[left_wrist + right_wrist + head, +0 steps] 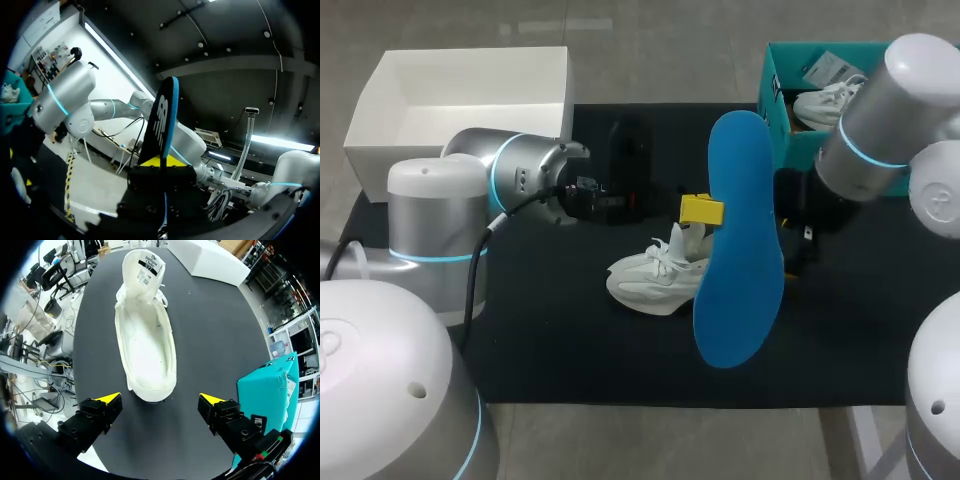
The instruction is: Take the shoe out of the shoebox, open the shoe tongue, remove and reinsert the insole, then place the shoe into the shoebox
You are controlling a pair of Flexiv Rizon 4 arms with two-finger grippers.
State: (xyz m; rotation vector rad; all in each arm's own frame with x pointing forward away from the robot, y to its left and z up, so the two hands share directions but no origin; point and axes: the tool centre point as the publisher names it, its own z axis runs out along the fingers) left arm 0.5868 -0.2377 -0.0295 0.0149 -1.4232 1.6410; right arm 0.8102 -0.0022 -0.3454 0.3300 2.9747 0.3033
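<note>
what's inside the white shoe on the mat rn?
Right wrist view: only bare white lining inside the shoe, no insole. The blue insole is up in the left pincer. The toe end under the raised tongue is hidden.

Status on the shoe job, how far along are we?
Done: shoe is out on the mat, tongue folded open, insole pulled out. In hand: left pincer is shut on the insole, held up in the air; right pincer hangs open over the shoe. To do: reinsert the insole, put the shoe in the shoebox.
</note>
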